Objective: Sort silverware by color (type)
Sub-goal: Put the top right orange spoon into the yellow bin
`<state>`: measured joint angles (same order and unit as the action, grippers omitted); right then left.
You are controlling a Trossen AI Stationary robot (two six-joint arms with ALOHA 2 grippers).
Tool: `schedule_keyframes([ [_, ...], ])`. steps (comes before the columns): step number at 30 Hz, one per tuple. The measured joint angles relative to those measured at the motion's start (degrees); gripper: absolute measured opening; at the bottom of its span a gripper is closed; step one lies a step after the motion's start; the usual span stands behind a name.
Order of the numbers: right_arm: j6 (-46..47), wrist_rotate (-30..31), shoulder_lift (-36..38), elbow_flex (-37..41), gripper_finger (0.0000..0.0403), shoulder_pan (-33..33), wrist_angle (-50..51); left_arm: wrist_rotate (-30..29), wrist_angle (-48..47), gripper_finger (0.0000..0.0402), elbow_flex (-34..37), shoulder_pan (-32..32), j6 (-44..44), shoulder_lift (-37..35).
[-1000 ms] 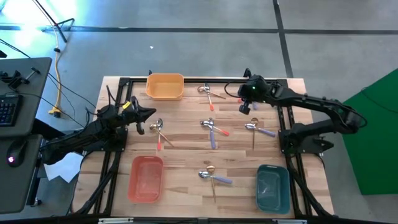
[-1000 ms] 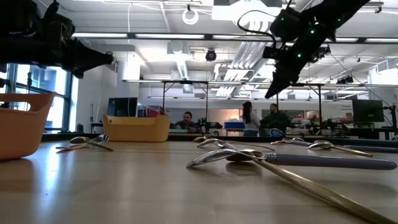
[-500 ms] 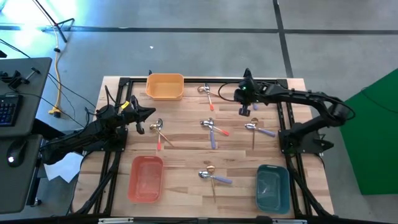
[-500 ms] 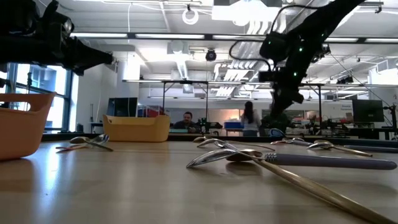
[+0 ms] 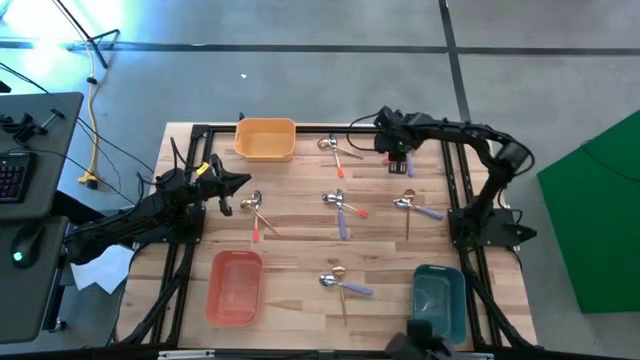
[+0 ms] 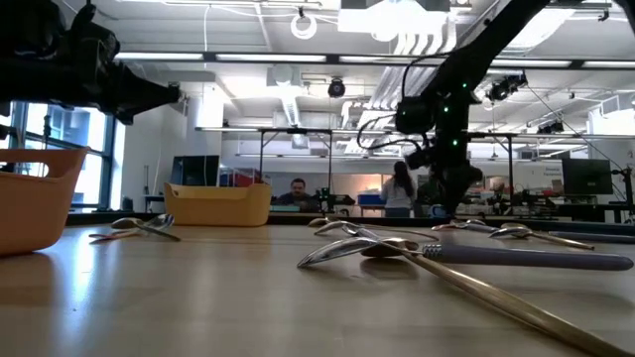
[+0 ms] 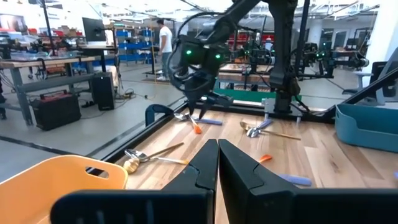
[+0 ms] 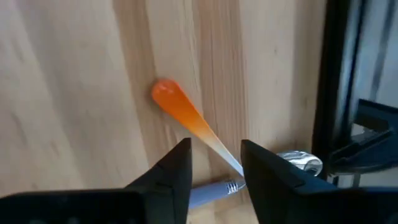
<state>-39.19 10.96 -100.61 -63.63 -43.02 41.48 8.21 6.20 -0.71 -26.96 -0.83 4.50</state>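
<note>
The right claw (image 5: 396, 163) hangs low over the far part of the wooden surface (image 5: 300, 215), its fingers (image 8: 171, 171) apart and straddling an orange-handled spoon (image 8: 186, 121) that lies flat on the wood. They are not closed on it. Directly beneath the claw that spoon crosses a blue-handled spoon (image 8: 208, 191), whose handle passes under the fingertips.

Beside this claw, toward the yellow-orange bin (image 5: 265, 138), lies a gold spoon (image 5: 333, 147) crossed with another orange-handled one. Other small clusters of spoons lie nearer the middle and front of the surface.

The left claw (image 5: 243, 182) waits with its fingers (image 7: 202, 168) pressed together and empty, a further cluster of spoons (image 5: 256, 210) lying just beside it on the wood.
</note>
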Motion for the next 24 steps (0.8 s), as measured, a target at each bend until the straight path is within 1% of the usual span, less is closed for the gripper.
schedule_keyframes([
  [3, -0.3, -0.1, -2.9, -1.0, 0.0143, -0.1, 0.2, 0.0, -0.5, 0.0005, 0.0, 0.0, 0.0, 0.0],
  [5, -0.7, 1.0, -4.0, -1.5, 0.0149, 0.4, 0.7, 0.0, -0.6, 0.0005, 0.0, 0.0, 0.1, 0.0],
  [9, -3.2, 2.3, -4.1, -1.7, 0.0152, 1.0, 0.7, 0.0, -0.7, 0.0005, 0.0, 0.0, 0.5, 0.0],
  [15, -3.7, 2.5, -4.1, -1.7, 0.0152, 1.1, 1.2, 0.0, -0.9, 0.0005, 0.0, 0.0, 0.6, 0.0],
  [19, -1.6, 3.4, -4.0, -2.2, 0.0152, 1.6, 2.5, 0.0, -0.9, 0.0005, 0.0, 0.0, 0.6, 0.0],
  [24, 1.5, 3.9, -4.0, -6.9, 0.0153, 2.7, 7.6, 0.0, -0.8, 0.0005, 0.0, 0.0, 0.6, 0.0],
])
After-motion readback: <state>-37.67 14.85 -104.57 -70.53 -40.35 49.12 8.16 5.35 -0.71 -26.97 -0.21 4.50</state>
